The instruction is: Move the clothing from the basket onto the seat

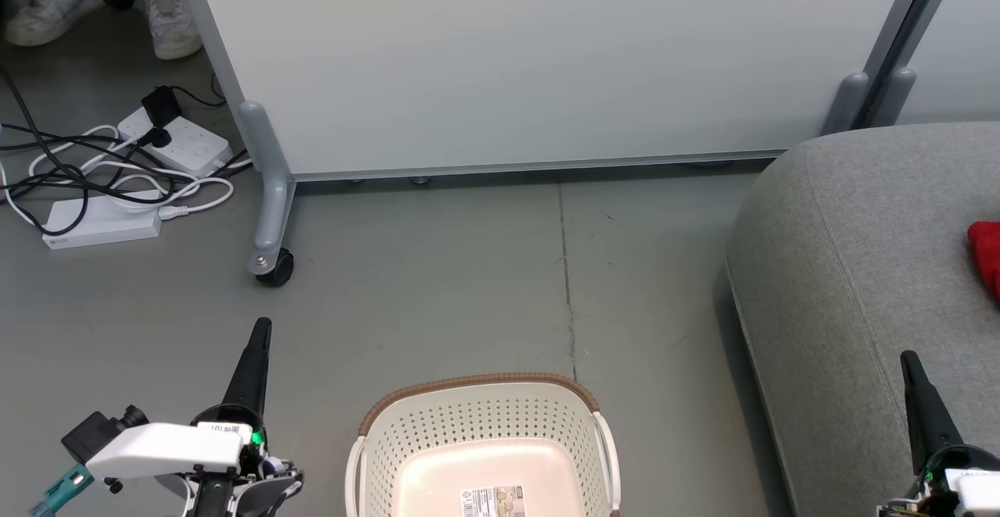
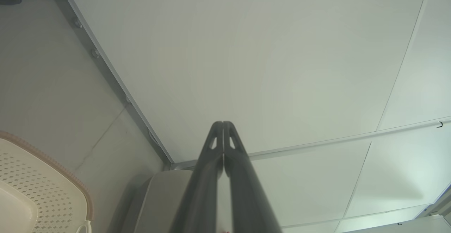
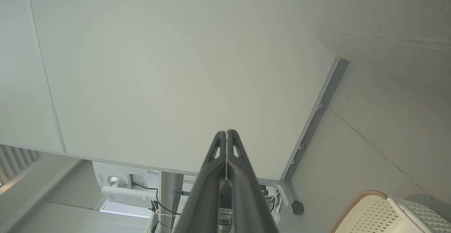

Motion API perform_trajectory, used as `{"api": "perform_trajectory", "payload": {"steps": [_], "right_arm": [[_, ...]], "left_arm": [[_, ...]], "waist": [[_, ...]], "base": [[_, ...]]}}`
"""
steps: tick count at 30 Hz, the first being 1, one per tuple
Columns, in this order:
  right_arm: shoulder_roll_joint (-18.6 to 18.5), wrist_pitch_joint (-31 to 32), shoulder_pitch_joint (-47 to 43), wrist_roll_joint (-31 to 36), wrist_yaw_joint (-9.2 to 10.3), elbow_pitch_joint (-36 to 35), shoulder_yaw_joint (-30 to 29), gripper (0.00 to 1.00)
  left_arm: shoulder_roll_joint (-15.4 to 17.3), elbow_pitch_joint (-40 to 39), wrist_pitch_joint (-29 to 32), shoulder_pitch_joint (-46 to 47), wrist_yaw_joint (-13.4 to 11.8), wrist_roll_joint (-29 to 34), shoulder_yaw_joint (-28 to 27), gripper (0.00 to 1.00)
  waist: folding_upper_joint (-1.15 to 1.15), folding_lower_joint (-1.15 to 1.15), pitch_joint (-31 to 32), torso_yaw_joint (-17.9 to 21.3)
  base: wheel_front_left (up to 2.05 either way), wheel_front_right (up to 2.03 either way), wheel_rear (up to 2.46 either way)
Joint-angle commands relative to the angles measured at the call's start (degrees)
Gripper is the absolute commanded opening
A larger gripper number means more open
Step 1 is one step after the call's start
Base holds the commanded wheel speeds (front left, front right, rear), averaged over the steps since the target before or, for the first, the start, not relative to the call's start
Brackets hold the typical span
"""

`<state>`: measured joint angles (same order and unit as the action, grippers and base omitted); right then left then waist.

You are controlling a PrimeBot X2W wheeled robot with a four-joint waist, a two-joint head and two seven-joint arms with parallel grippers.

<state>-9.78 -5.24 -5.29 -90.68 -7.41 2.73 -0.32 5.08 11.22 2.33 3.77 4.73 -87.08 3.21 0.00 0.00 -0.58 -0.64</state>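
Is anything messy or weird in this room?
Only a little. Black and white cables lie tangled around the power strips on the floor by the partition. The basket stands upright and looks empty, and red clothing lies on the seat. Nothing looks spilled or broken.

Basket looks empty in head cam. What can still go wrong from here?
1. The basket is cut off at its near end in the head view, so a leftover garment could go unnoticed.
2. The red clothing on the seat runs off frame; whether it lies securely cannot be told.
3. Cables sprawl to the left; rolling that way might snag them.
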Motion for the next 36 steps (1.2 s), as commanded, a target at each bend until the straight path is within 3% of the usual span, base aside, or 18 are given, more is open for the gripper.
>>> {"api": "perform_trajectory", "payload": {"steps": [1, 21, 36], "right_arm": [[-0.67, 0.41, -0.36, -1.52, -0.13, -0.58, -0.17, 0.00], [-2.39, 0.56, -1.52, -11.75, -0.14, -2.03, 0.19, 0.00], [-2.95, -0.37, -1.46, -12.22, -0.14, -2.24, 0.96, 0.00]], "left_arm": [[0.51, -0.43, 0.40, 0.98, 0.45, -1.27, -0.41, 0.00], [0.67, -0.98, 2.56, 1.47, 1.30, -8.89, -1.85, 0.00], [0.47, -0.93, 2.69, 1.44, 1.21, -8.58, -2.01, 0.00]], "waist": [[0.00, 0.00, 0.04, 0.03], [0.00, 0.00, 0.61, 0.63], [0.00, 0.00, 0.62, 0.64]], "base": [[0.00, 0.00, 0.00], [0.00, 0.00, 0.00], [0.00, 0.00, 0.00]]}}
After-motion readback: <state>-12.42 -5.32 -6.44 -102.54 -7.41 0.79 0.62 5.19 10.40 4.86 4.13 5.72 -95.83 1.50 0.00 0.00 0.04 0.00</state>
